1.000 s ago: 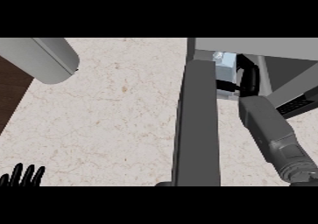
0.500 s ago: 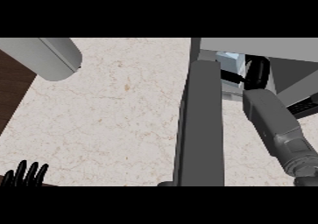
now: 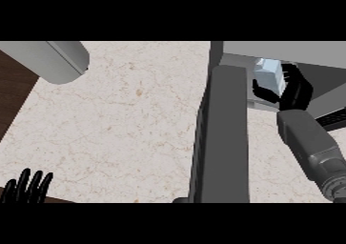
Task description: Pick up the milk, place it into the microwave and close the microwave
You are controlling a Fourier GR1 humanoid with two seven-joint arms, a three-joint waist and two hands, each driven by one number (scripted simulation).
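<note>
The right hand [image 3: 293,93] was curled round the milk carton [image 3: 269,75] at the mouth of the microwave [image 3: 295,48], upper right. Released tilted, the carton might topple and block the open door [image 3: 221,136] from closing.

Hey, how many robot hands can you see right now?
2. The left robot hand rests open at the lower left edge; the right robot hand holds the milk at the microwave, upper right.
</note>
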